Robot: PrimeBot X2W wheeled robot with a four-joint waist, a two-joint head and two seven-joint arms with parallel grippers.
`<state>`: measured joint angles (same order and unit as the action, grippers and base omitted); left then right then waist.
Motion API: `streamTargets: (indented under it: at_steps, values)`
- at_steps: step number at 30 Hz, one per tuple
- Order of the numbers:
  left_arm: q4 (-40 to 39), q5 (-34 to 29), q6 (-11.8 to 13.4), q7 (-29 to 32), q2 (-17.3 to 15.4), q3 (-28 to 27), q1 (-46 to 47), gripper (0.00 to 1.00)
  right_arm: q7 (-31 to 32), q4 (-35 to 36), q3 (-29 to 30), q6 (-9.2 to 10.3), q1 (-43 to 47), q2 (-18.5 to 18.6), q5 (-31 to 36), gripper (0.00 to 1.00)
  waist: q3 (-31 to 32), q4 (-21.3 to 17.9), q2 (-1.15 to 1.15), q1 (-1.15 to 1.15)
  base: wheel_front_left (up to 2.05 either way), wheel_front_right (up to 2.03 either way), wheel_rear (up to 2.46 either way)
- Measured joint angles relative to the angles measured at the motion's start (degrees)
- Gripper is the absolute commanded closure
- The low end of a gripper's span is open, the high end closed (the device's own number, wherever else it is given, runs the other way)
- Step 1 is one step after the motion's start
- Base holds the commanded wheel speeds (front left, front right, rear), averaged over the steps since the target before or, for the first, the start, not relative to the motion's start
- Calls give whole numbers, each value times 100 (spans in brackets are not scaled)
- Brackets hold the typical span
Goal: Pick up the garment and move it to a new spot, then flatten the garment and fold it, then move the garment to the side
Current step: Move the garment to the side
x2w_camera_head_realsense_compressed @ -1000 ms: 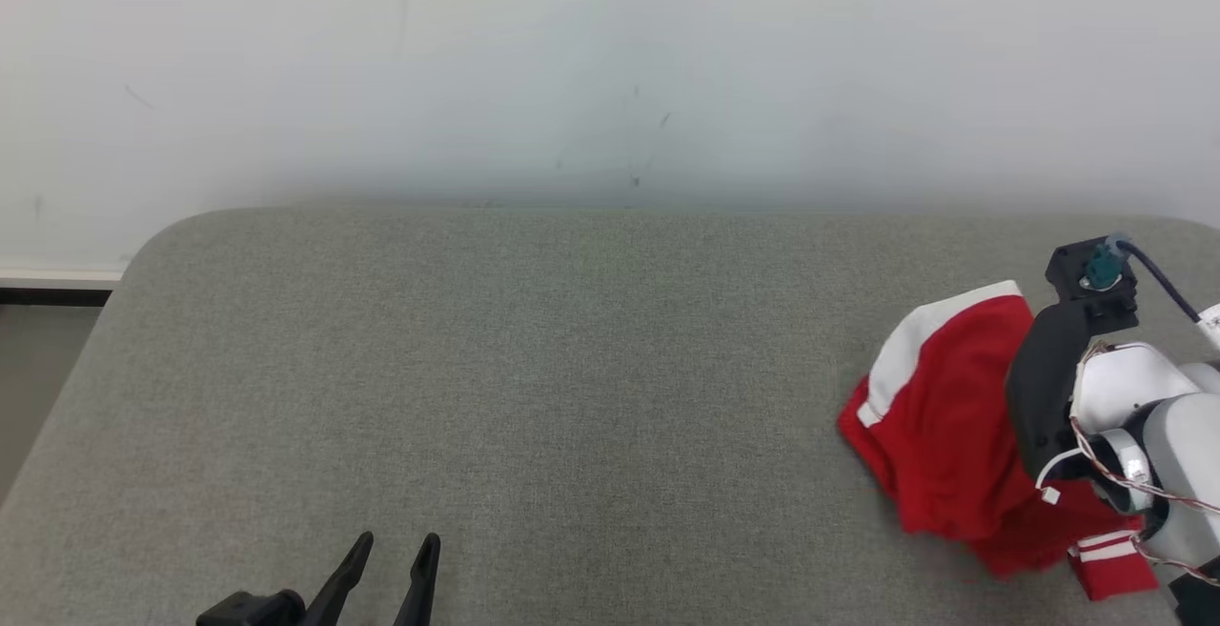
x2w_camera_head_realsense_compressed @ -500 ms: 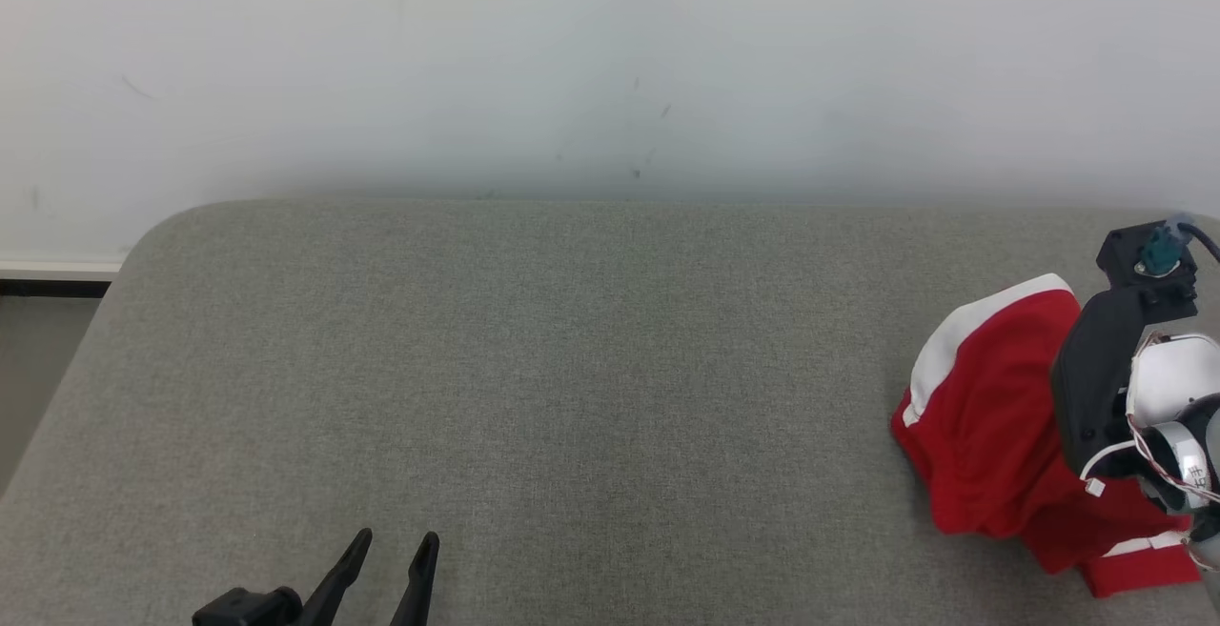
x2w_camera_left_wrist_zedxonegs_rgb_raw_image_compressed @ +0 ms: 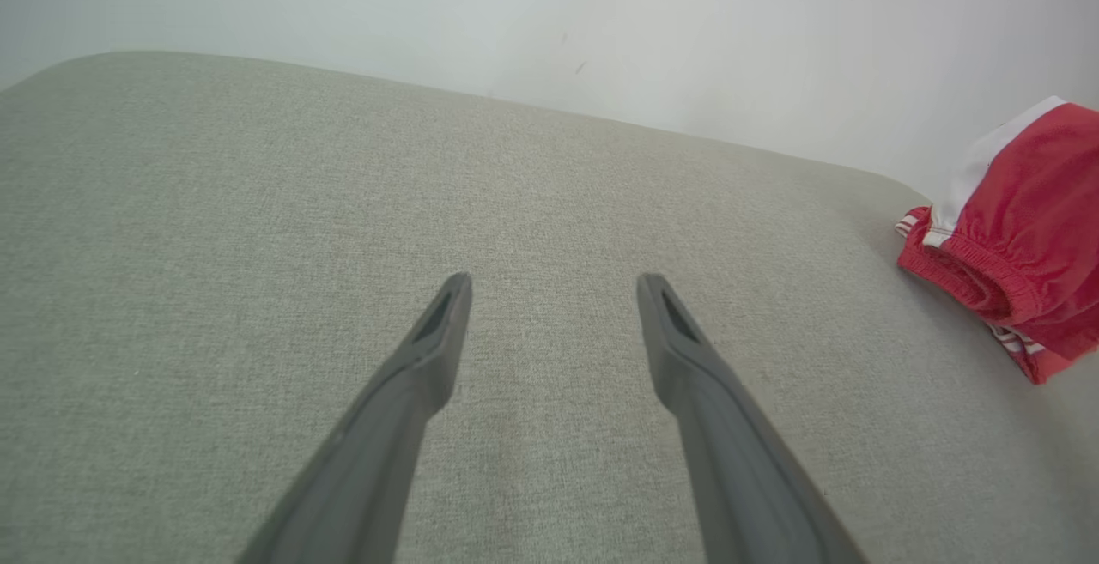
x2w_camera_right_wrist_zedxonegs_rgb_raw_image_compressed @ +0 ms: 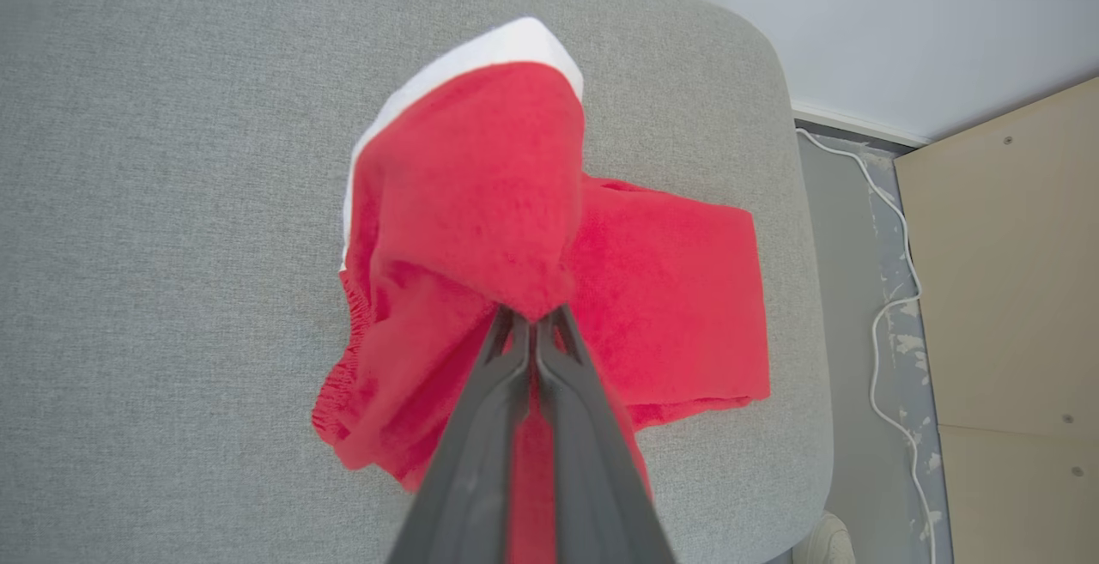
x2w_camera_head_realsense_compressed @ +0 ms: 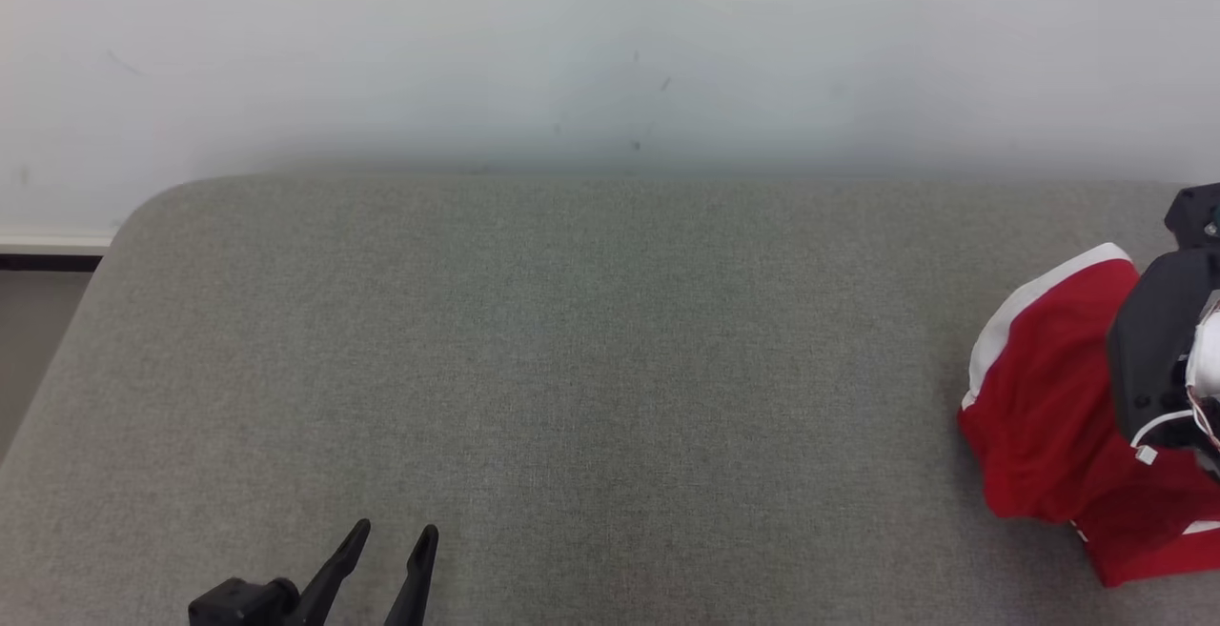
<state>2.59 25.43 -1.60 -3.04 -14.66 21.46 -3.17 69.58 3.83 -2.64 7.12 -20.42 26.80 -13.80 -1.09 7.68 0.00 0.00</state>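
The garment (x2w_camera_head_realsense_compressed: 1048, 397) is red cloth with a white band and lies bunched at the far right of the grey padded surface (x2w_camera_head_realsense_compressed: 572, 340). My right gripper (x2w_camera_right_wrist_zedxonegs_rgb_raw_image_compressed: 534, 317) is shut on a pinched fold of the garment (x2w_camera_right_wrist_zedxonegs_rgb_raw_image_compressed: 481, 186), lifting that part while the rest trails on the surface. In the head view the dark right wrist (x2w_camera_head_realsense_compressed: 1158, 350) covers the garment's right side. My left gripper (x2w_camera_head_realsense_compressed: 396, 533) stands open with nothing in it at the lower left, far from the cloth. From the left wrist, the garment (x2w_camera_left_wrist_zedxonegs_rgb_raw_image_compressed: 1030, 221) lies far right of the spread left gripper (x2w_camera_left_wrist_zedxonegs_rgb_raw_image_compressed: 556, 282).
A pale wall rises behind the surface. The surface's rounded right edge (x2w_camera_right_wrist_zedxonegs_rgb_raw_image_compressed: 807, 289) drops to a floor with a white cable (x2w_camera_right_wrist_zedxonegs_rgb_raw_image_compressed: 884, 315) and a beige panel (x2w_camera_right_wrist_zedxonegs_rgb_raw_image_compressed: 1004, 272). At the left edge there is floor (x2w_camera_head_realsense_compressed: 29, 340).
The right gripper has carried the garment further right across the surface, partly past the picture's edge. The head camera has shifted slightly too. The left gripper has stayed put.
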Motion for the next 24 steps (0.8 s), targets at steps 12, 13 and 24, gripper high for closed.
streamTargets:
  at_steps: [12, 13, 24]
  values:
    - [-210, -47, 1, 110, -11, 11, 297, 0, 16, 115, 160, 1, 171, 469, 1060, 100, -545, 10, 0, 1, 0, 0, 0]
    - [-210, -58, 0, 137, -5, 23, 329, 0, -15, 99, 155, 1, 210, 495, 1169, 86, -587, 8, 0, 1, 0, 0, 0]
    - [-196, -71, -43, 207, 10, 80, 497, 0, -360, -45, 236, 0, 222, 524, 1641, 0, -819, 23, 1, 1, 0, 0, 0]
